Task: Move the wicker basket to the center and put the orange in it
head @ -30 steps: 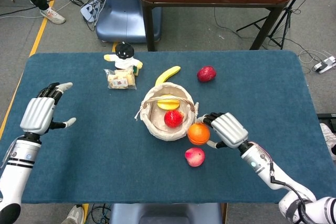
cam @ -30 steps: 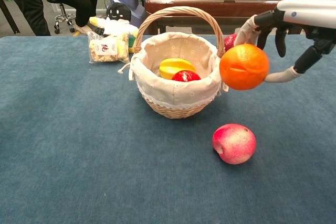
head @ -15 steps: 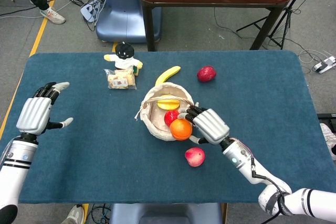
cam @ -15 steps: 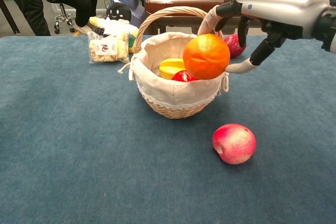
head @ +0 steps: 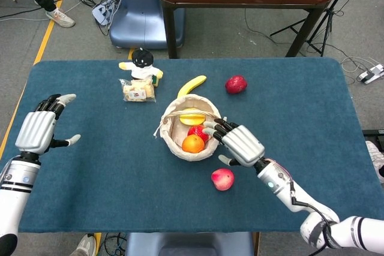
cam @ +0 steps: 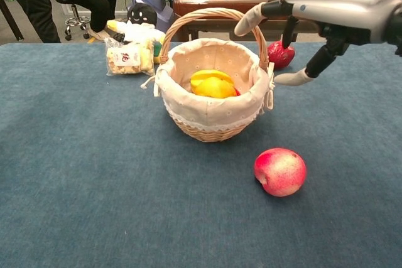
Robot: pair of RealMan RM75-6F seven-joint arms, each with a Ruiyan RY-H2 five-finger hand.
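Wicker basket w/ a cloth lining sits near the middle of the blue tabletop. Head view looks straight down into it: the orange lies inside at the front, touching a red fruit, w/ a yellow fruit behind them. Chest view, being low, shows the basket's arched handle and side wall, but the rim hides most of the contents; only yellowish fruit shows above the lining, and the red one is a sliver.

Left hand appears only in the head view, raised over the tabletop's left edge, well apart from everything, fingers curved, thumb apart, holding nothing. Right hand hovers just beside the basket's right rim; fingers spread apart, gripping nothing, tips reaching over the rim. In the chest view its wrist is cut off by the frame edge.

Also on the tabletop: a pink apple in front of the basket, a dark red fruit and a banana behind it, a snack bag and small doll to the back left.
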